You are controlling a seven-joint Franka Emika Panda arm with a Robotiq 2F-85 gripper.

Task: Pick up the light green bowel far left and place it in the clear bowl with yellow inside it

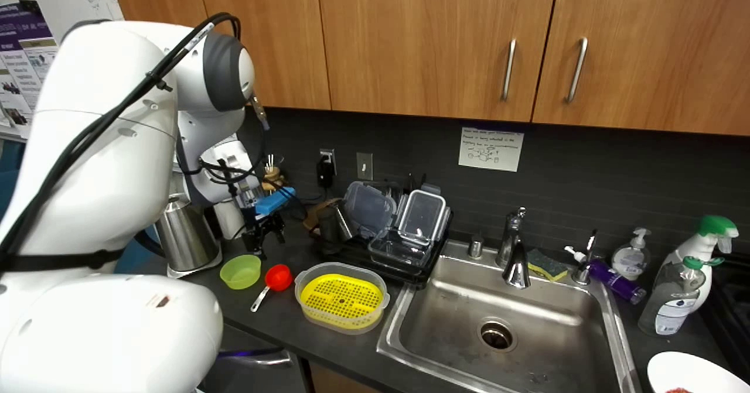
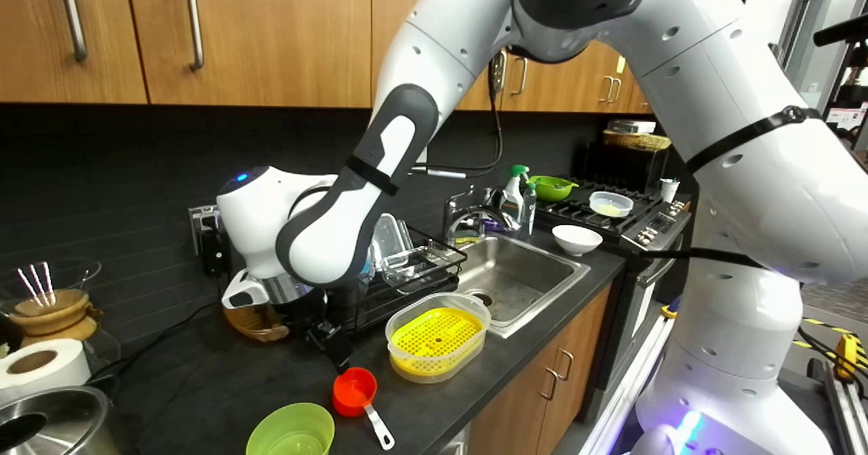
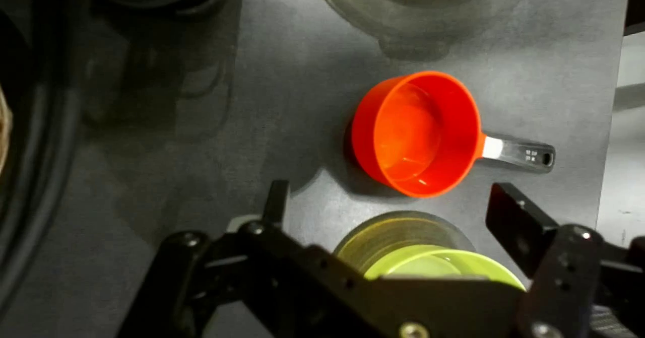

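1. In an exterior view I face the backsplash [image 1: 574, 188], the arm [image 1: 129, 176] close.
2. In an exterior view I look along the counter [image 2: 203, 380] toward the gas stove [image 2: 654, 228].
3. My wrist view looks steeply down, near; all three share the green bowl [image 3: 428, 262].

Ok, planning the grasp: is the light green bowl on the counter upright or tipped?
Upright: the light green bowl opens upward in both exterior views.
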